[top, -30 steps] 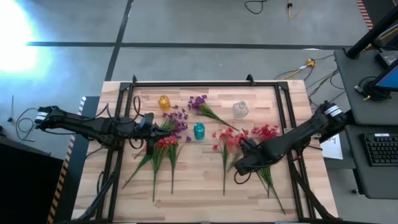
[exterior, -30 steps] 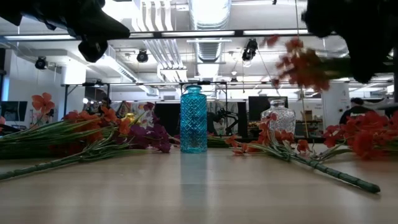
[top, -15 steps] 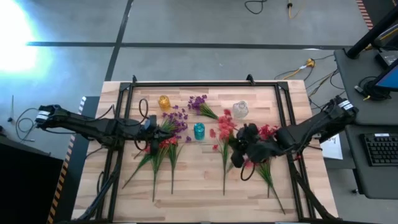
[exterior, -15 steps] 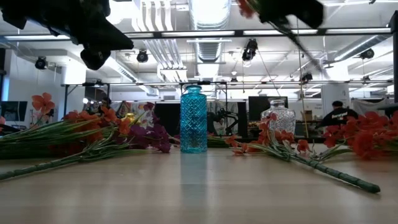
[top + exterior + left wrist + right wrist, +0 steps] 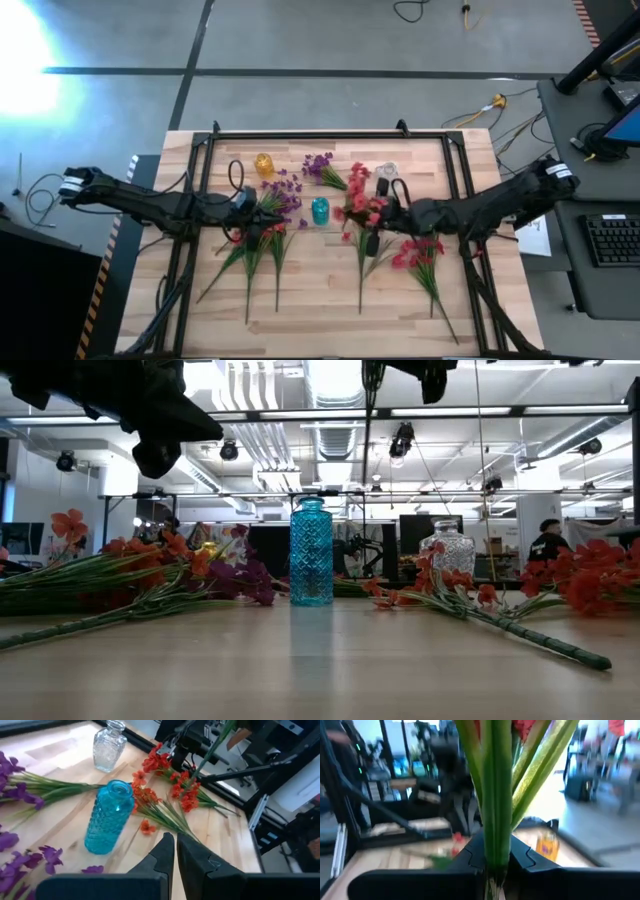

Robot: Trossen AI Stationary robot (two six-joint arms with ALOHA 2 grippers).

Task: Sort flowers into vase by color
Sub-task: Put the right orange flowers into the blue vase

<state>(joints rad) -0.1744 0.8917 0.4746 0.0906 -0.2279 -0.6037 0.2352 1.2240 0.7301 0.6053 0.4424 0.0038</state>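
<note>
Right gripper (image 5: 378, 213) is clamped on a red sprig (image 5: 358, 195) mid-frame in the high view, so I'd get the stem plumb over the clear vase (image 5: 387, 175) before lowering, left gripper (image 5: 247, 222) shut and empty centre-left, all on a pale wooden table (image 5: 320, 290) in an open workshop.

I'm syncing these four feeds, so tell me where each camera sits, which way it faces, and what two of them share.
High: overhead, straight down on the table; both arms show.
Low: at tabletop height, level toward the room; arms hang in from above.
Left wrist: on the left arm, looking past the shut left tool over the table.
Right wrist: on the right arm, at the right tool shut on a red flower stem.
Shared: the blue vase shows in the high, low and left wrist views.
</note>
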